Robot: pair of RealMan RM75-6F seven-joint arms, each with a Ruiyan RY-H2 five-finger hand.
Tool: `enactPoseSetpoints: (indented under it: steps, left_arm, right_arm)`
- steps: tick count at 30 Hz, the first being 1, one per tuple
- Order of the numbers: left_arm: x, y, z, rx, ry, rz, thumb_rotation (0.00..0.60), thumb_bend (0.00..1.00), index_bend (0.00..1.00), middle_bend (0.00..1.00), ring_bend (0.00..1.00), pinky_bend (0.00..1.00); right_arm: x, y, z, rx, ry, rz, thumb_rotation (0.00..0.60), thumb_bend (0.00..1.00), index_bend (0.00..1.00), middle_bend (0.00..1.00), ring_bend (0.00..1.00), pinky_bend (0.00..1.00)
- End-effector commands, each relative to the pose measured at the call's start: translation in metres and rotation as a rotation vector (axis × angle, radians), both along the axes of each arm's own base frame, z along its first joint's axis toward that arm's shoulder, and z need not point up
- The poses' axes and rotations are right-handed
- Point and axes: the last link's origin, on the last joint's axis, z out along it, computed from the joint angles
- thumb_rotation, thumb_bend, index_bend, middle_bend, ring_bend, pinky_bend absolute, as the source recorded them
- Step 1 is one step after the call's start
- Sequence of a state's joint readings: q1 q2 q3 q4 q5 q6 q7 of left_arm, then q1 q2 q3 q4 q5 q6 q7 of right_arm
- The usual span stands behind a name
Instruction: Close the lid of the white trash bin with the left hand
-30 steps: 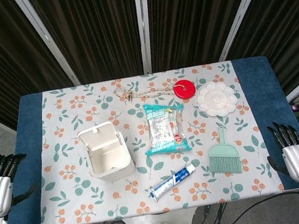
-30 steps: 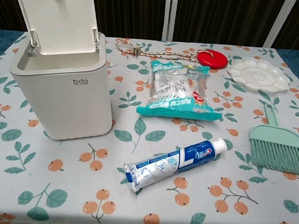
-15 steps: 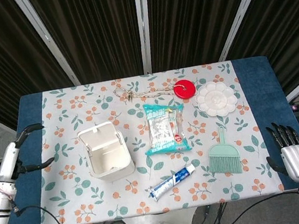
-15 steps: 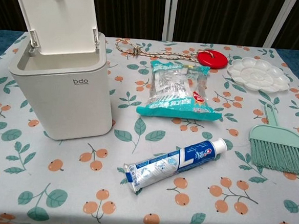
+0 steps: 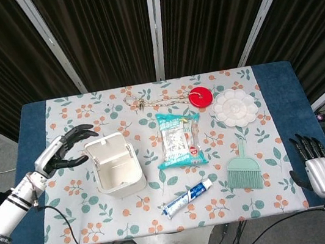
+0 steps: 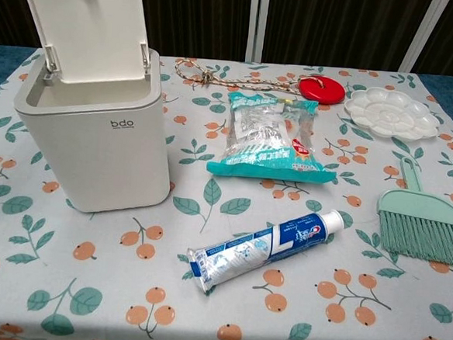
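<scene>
Lid [image 6: 87, 24]: upright, your closing is not yet done.
Left hand [image 5: 68, 148]: fingers apart, empty, just beside the white trash bin [image 5: 116, 166].
Left: push lid down.

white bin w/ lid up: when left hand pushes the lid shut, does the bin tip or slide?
The white trash bin looks like thin, probably light plastic on a smooth printed tablecloth, so a sideways push could slide it. Its lid stands upright on rear hinges; pressing forward and down should swing it shut with little tipping. The left hand is beside it, apparently not touching.
</scene>
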State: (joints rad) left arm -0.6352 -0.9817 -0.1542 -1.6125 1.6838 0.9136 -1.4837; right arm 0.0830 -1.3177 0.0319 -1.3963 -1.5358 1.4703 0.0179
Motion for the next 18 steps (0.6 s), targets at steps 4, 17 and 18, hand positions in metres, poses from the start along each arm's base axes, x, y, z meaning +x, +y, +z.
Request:
enactPoseSetpoints:
  steps: [4, 17, 18]
  left_arm:
    - [0.001, 0.001, -0.005, -0.049, 0.056, -0.026, 0.389, 0.07, 0.16, 0.26, 0.12, 0.12]
    - [0.001, -0.021, -0.004, -0.038, 0.049, -0.087, 0.358, 0.07, 0.15, 0.29, 0.12, 0.12]
    - [0.000, -0.026, -0.005, -0.030, 0.066, -0.104, 0.350, 0.07, 0.15, 0.29, 0.12, 0.12]
  right_arm:
    - [-0.001, 0.000, 0.001, -0.003, -0.002, -0.002, 0.600, 0.26, 0.00, 0.00, 0.00, 0.00]
    - [-0.004, 0.000, -0.002, 0.002, -0.004, -0.009, 0.600, 0.26, 0.00, 0.00, 0.00, 0.00]
    - [-0.004, 0.000, -0.002, 0.003, -0.004, -0.010, 0.600, 0.26, 0.00, 0.00, 0.00, 0.00]
